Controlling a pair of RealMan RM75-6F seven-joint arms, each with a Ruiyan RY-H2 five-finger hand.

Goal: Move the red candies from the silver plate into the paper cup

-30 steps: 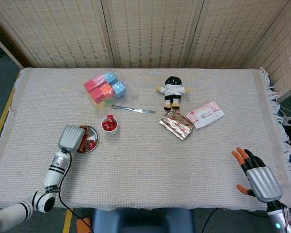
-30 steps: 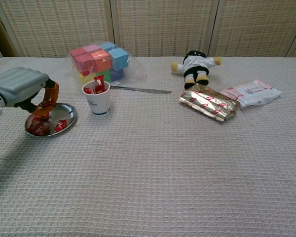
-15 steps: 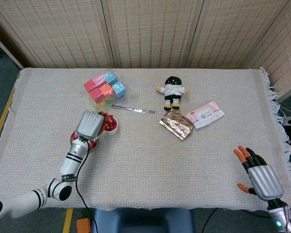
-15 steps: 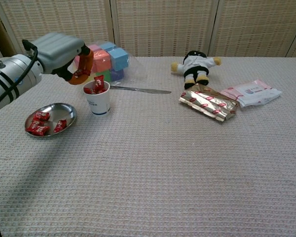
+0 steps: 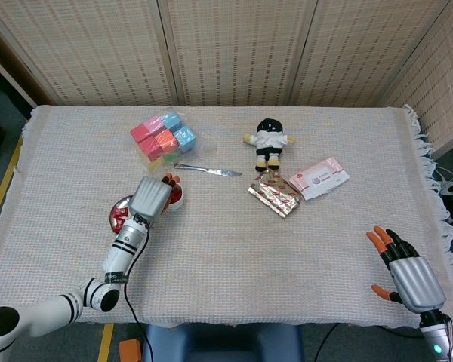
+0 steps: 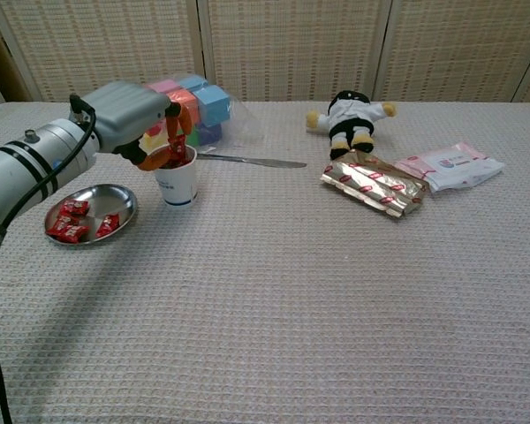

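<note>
The silver plate (image 6: 124, 200) lies at the table's left with four red candies (image 6: 73, 220) on it; in the head view my left forearm covers part of the plate (image 5: 115, 208). Just right of it stands the white paper cup (image 6: 178, 183), with red candies inside. My left hand (image 6: 138, 117) hovers over the cup, its orange fingertips (image 6: 178, 134) dipping into the cup's mouth. Red shows between them, but whether a candy is pinched there is unclear. In the head view the hand (image 5: 152, 197) hides most of the cup (image 5: 177, 199). My right hand (image 5: 405, 268) hovers near the front right edge, fingers spread, holding nothing.
A bag of coloured blocks (image 6: 182, 102) sits right behind the cup, and a knife (image 6: 248, 162) lies beside it. Further right are a small doll (image 6: 352, 116), a foil packet (image 6: 373, 184) and a pink wipes pack (image 6: 450, 165).
My left hand lifted off the plate, swung right to the cup, and has now lowered its fingertips into the cup's mouth. The right hand barely moved.
</note>
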